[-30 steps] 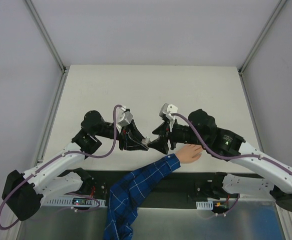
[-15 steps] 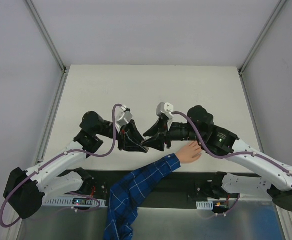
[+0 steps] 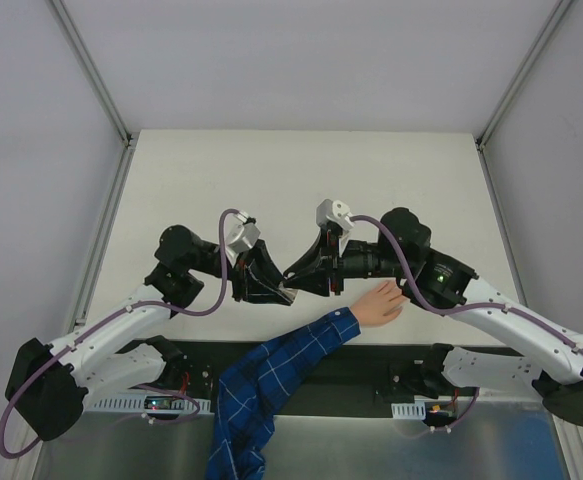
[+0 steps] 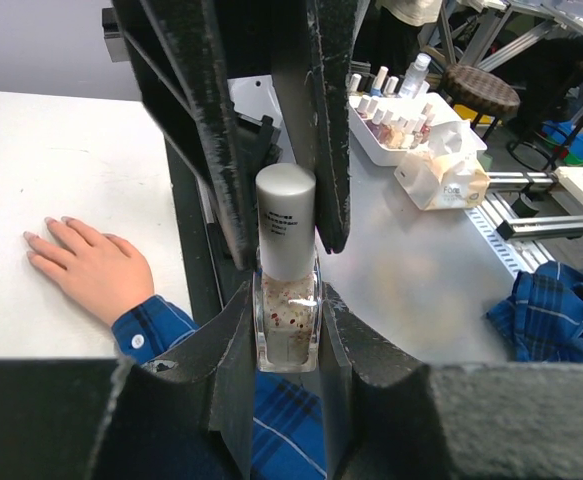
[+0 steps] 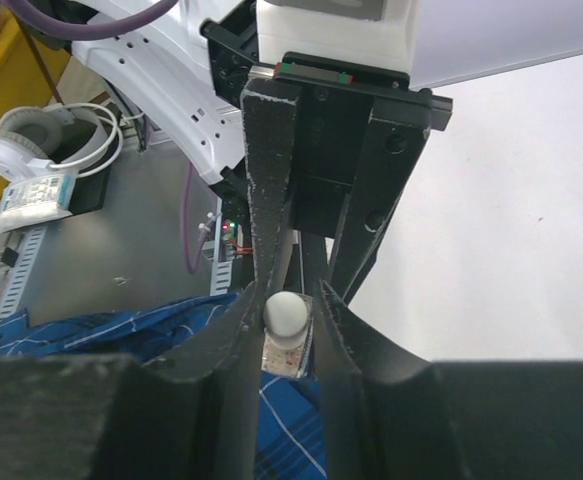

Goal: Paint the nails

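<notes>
The left hand (image 4: 287,300) was clamped tight on the glass body of a nail polish bottle (image 4: 287,270), held upright in mid-air above the bench (image 3: 301,170). The right hand (image 5: 286,300) had its fingers (image 5: 266,230) on either side of the bottle's white cap (image 5: 286,315), touching it as far as could be told. The person's hand (image 3: 379,305) lay flat on the bench just beside both, its nails (image 4: 46,225) facing up, plaid sleeve (image 3: 281,375) trailing off the near edge.

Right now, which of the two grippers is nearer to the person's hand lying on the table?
Right. The right gripper sits just beside the hand, its arm passing over the fingertips. The left gripper, holding the nail polish bottle, is further off, past the blue plaid sleeve.
</notes>
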